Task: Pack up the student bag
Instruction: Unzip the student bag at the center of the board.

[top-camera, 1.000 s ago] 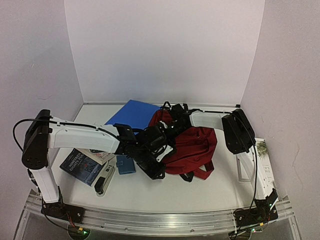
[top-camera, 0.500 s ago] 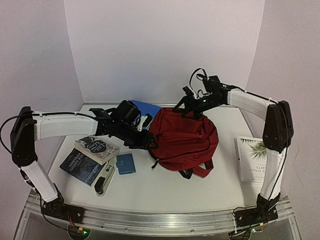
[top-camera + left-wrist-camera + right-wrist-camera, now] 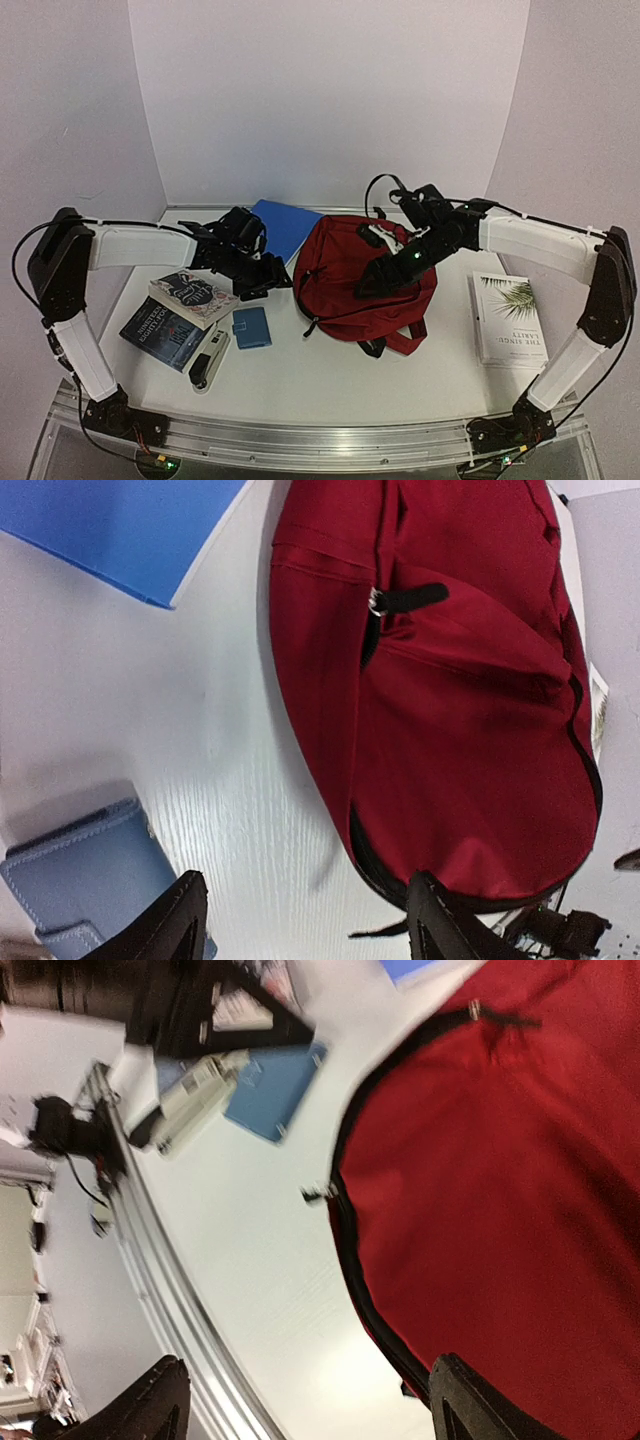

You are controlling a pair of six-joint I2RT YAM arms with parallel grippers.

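The student bag (image 3: 350, 285), dark red with black straps, lies zipped in the middle of the table. It fills the right side of the left wrist view (image 3: 460, 680) and of the right wrist view (image 3: 520, 1190). My left gripper (image 3: 262, 282) hangs just left of the bag, open, with bare table between its fingers (image 3: 310, 920). My right gripper (image 3: 372, 283) hovers over the bag's top face, open and holding nothing (image 3: 310, 1410). A black zipper pull (image 3: 405, 598) sits on the bag's seam.
A blue folder (image 3: 283, 225) lies behind the bag. Two books (image 3: 192, 296) (image 3: 163, 331), a light blue case (image 3: 251, 327) and a stapler-like item (image 3: 208, 362) lie at the left. A white book (image 3: 508, 318) lies at the right.
Both arms have left the bag's opening. The left gripper pulled back to the left and opened. The right arm rose to the back, then came down over the bag.
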